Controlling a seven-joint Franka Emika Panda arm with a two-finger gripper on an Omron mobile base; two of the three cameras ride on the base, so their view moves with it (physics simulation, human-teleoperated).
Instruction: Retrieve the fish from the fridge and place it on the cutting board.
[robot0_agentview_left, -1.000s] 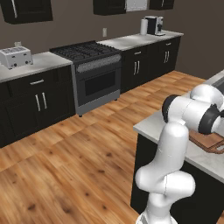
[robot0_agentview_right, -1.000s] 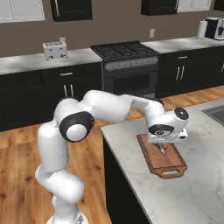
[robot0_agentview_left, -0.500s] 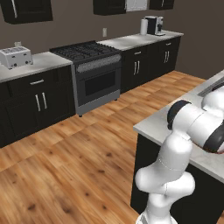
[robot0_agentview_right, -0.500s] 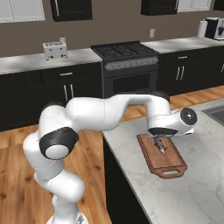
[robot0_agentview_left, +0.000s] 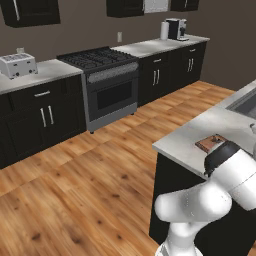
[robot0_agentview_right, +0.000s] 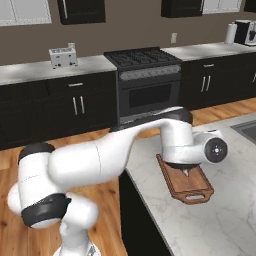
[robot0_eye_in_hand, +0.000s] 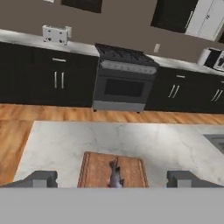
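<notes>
On cutting board (robot0_eye_in_hand: 133, 171) centre, fish (robot0_eye_in_hand: 115, 176) clears edges.

The arm (robot0_agentview_right: 175, 142) has swung up and back from the board (robot0_agentview_right: 186, 182), leaving the fish (robot0_eye_in_hand: 115, 174) mid-board.

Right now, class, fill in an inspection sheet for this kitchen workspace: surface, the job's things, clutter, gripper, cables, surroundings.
Surface: grey marble counter, by a sink.
Job's things: fish lies on the cutting board.
Clutter: nothing seen.
Gripper: gripper open, holding nothing, fingertips either side of the board.
Cables: nothing seen.
Surroundings: stove, black cabinets, toaster, coffee maker, wooden floor.
</notes>
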